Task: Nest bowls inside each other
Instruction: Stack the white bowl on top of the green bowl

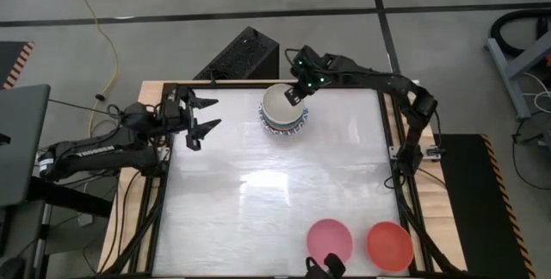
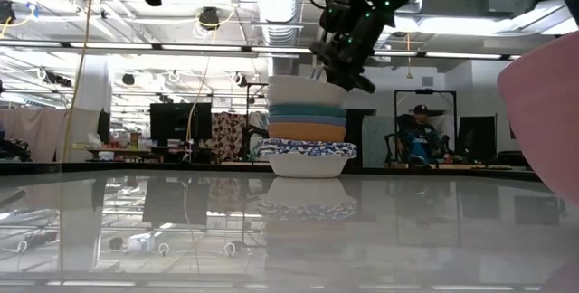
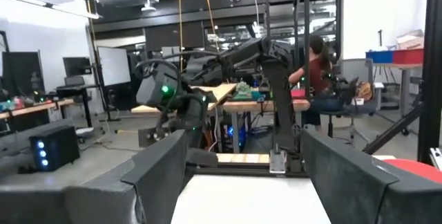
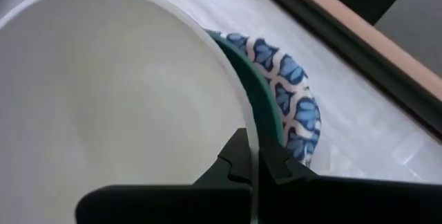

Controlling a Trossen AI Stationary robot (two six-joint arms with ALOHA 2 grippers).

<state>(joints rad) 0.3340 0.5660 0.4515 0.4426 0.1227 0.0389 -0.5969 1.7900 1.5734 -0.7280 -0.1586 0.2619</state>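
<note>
Right hand (image 4: 257,163) pinching rim of cream bowl (image 4: 103,92), one finger inside, one outside. Cream bowl tops stack (image 2: 307,128) at table's (image 1: 258,201) far edge, near middle. In stack, downward: teal bowl (image 2: 307,109), blue bowl (image 2: 307,120), orange bowl (image 2: 307,132), blue-patterned white bowls (image 2: 308,151) at base. Pink bowl (image 1: 330,238) and red bowl (image 1: 389,244) sit side by side, apart, at near right edge, well apart from stack. Left hand (image 1: 207,113) spread wide, empty, hovering over far left corner of table.
</note>
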